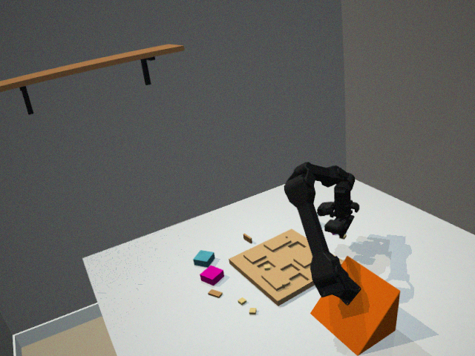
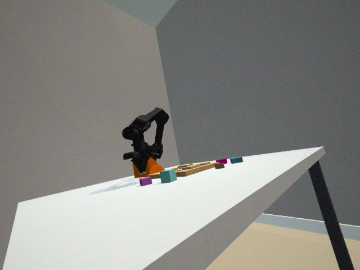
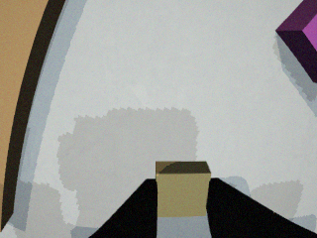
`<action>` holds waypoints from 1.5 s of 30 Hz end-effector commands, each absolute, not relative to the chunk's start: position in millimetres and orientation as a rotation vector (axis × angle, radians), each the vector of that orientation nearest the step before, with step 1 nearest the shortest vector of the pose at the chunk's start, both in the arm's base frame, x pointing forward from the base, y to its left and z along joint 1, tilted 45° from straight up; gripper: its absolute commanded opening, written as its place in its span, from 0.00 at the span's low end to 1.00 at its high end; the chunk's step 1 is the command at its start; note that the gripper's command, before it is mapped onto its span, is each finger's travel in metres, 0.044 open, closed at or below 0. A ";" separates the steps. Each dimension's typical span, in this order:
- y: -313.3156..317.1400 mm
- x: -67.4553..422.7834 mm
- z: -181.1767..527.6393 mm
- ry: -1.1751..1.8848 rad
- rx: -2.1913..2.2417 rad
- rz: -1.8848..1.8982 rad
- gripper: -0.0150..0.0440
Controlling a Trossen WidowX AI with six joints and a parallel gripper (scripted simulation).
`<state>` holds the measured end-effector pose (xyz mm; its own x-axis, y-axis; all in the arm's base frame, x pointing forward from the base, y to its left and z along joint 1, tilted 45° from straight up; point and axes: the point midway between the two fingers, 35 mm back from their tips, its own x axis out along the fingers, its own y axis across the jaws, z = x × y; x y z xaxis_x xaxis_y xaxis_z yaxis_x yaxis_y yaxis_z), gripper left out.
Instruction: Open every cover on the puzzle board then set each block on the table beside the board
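My gripper [image 1: 338, 233] [image 2: 143, 170] [image 3: 181, 188] is shut on a small tan piece [image 1: 343, 236] [image 3: 183, 194], just above the table beside the board. The wooden puzzle board [image 1: 276, 297] [image 2: 200, 169] [image 3: 19, 55] has several L-shaped slots; a pale piece [image 1: 267, 266] shows in one recess. The arm hides its right part. A magenta block [image 1: 211, 274] [image 2: 221, 160] and a flat teal block [image 1: 204, 257] [image 2: 236, 160] rest left of the board. A purple block [image 2: 145, 181] [image 3: 296, 21] and a taller teal block [image 2: 168, 176] stand on its other side.
Two brown pieces [image 1: 247, 237] [image 1: 215, 293] and two small pale pieces [image 1: 242, 301] [image 1: 252, 311] lie around the board's left side. An orange wedge [image 1: 378, 294] [image 2: 153, 167] stands by the arm's base. A wooden rail [image 1: 96, 63] is on the wall.
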<state>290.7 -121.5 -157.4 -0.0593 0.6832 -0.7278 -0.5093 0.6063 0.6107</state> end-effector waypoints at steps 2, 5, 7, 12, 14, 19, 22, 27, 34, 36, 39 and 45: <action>-110.1 287.2 -166.1 1.311 0.183 0.988 0.39; -106.5 286.5 -169.4 1.311 0.183 0.988 0.39; -104.2 286.0 -171.6 1.311 0.184 0.989 0.39; -98.3 284.7 -176.8 1.311 0.184 0.989 0.39; -95.9 284.1 -178.9 1.310 0.184 0.990 0.39; -89.9 282.4 -184.0 1.310 0.185 0.990 0.39; -88.2 281.9 -185.4 1.310 0.185 0.991 0.39; -88.2 281.9 -185.4 1.310 0.185 0.991 0.39; -91.4 283.3 -184.1 1.307 0.174 0.989 0.61; -91.4 283.3 -184.1 1.307 0.174 0.989 0.70; -91.4 283.3 -184.1 1.307 0.174 0.989 0.83; -97.0 284.5 -178.9 1.307 0.175 0.989 1.00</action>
